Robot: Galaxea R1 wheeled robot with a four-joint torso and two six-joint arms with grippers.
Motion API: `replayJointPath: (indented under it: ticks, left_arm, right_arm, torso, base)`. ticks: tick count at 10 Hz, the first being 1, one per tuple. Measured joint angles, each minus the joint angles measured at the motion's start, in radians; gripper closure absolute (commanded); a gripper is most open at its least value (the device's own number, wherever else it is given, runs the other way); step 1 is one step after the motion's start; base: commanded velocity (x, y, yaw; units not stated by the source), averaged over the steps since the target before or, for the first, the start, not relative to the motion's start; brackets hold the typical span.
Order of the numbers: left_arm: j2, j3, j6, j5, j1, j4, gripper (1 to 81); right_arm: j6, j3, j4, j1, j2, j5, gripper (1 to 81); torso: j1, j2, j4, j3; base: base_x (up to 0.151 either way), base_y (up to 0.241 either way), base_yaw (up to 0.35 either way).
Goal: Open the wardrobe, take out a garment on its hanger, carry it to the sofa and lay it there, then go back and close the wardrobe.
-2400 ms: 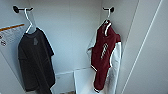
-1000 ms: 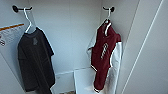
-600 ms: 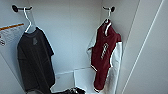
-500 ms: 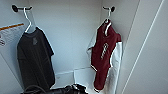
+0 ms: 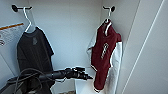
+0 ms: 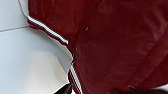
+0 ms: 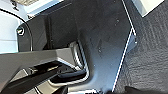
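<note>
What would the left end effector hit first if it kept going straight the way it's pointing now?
Most likely the lower part of the hanging maroon jacket with white sleeves. The left end effector points right at it, and maroon fabric looms close before the left wrist camera. The exact gap is unclear.

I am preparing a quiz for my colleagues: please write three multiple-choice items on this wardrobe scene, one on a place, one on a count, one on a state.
1. Where does the maroon jacket with white sleeves hang?
A. From the right black peg
B. From the left black peg
C. On the wardrobe floor

2. How many garments hang inside the white wardrobe?
A. One
B. Two
C. Four

3. How does the thin white hanger of the jacket stand?
A. Lifted off
B. Fallen down
C. Hooked on its peg

Key: 1 A, it hangs at the right wall; 2 B, the jacket and a black T-shirt; 3 C, its hook sits over the peg.
</note>
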Motion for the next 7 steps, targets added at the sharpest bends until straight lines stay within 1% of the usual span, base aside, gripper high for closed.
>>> replayJointPath:
  ticks: [3,7]
  left_arm:
    - [0.011,-0.015,-0.112,0.007,-0.134,-0.007,1.0]
    - [0.04,-0.104,-0.317,0.002,-0.299,-0.019,1.0]
  right_arm:
    - [0.0,0.0,0.0,0.0,0.003,0.0,1.0]
    - [0.0,0.0,0.0,0.0,0.014,0.0,1.0]
  torso:
    - [0.0,0.0,0.0,0.0]
    - [0.0,0.0,0.0,-0.001]
  base:
    - [0.0,0.0,0.0]
    - [0.0,0.0,0.0]
